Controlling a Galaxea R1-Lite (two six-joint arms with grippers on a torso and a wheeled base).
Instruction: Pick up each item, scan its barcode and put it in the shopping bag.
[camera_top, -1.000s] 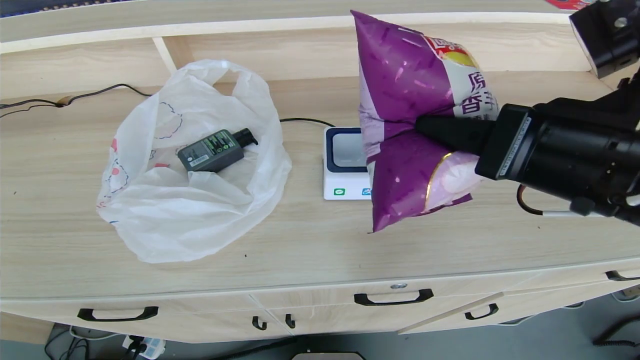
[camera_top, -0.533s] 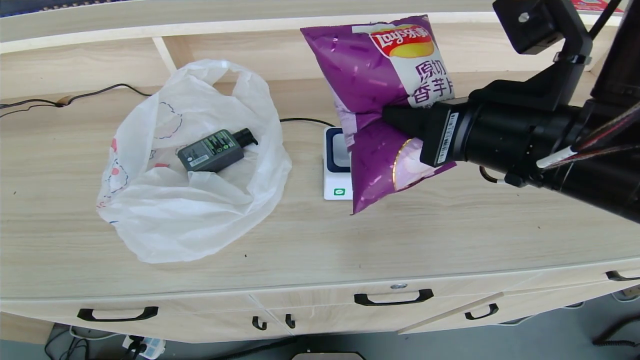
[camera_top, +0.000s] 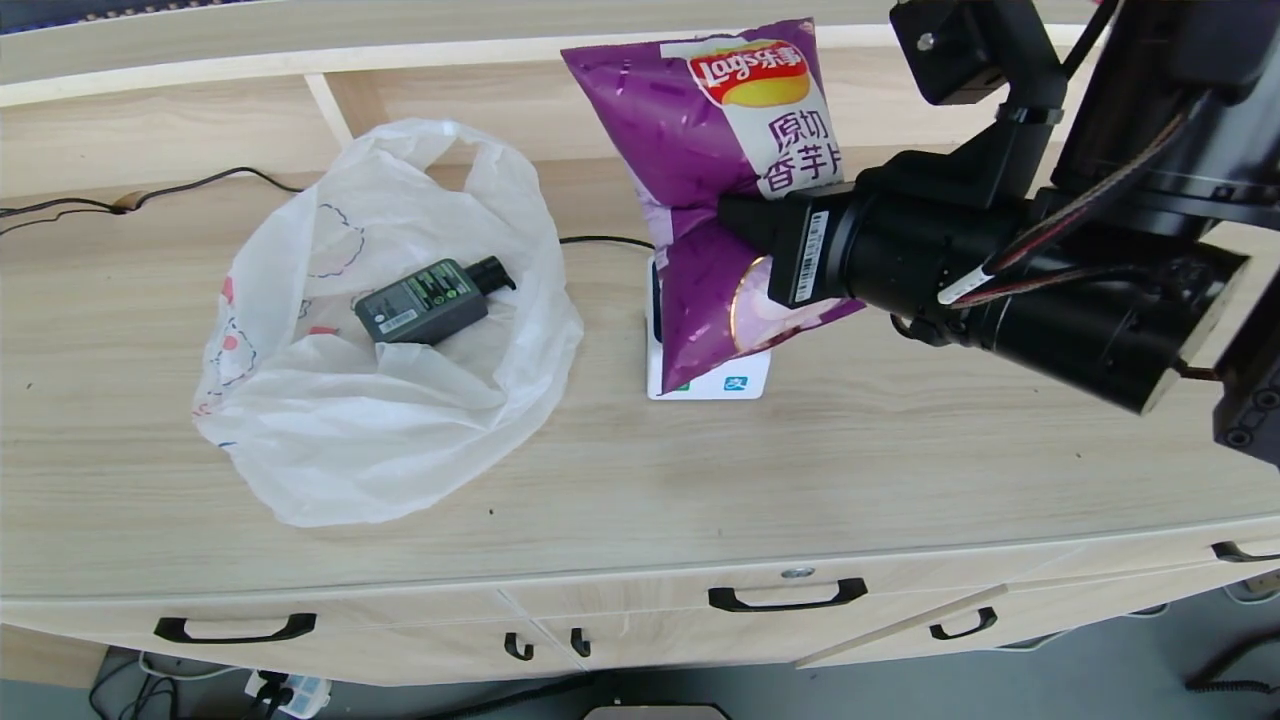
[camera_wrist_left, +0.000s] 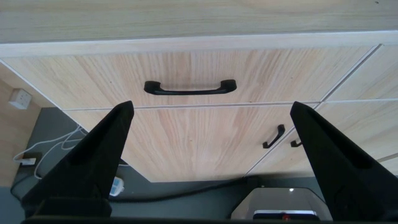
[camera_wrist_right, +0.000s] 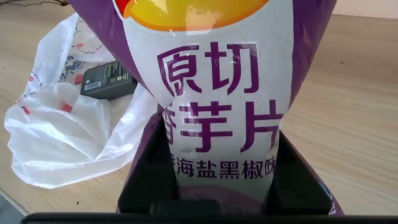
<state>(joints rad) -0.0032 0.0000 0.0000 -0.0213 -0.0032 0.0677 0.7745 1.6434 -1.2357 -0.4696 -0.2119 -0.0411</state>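
My right gripper (camera_top: 745, 222) is shut on a purple bag of chips (camera_top: 700, 150) and holds it upright above the white scanner (camera_top: 735, 385), which the bag mostly hides. In the right wrist view the chips bag (camera_wrist_right: 217, 93) stands between the two black fingers (camera_wrist_right: 146, 177). The white plastic shopping bag (camera_top: 330, 420) lies open on the counter to the left, with a dark green pump bottle (camera_top: 425, 300) inside it; the shopping bag (camera_wrist_right: 56, 130) and the bottle (camera_wrist_right: 106, 81) also show beyond the chips. My left gripper (camera_wrist_left: 211, 168) hangs open below the counter, facing the drawer fronts.
A black cable (camera_top: 150, 195) runs along the back left of the wooden counter (camera_top: 900, 460), and another cable (camera_top: 600, 240) leads to the scanner. A raised shelf edge (camera_top: 350, 55) runs behind. Drawers with black handles (camera_top: 785, 598) sit below the front edge.
My right arm has carried the chips bag leftward and turned it upright, so it now hangs over the scanner and covers most of it. The shopping bag and the bottle have not moved.
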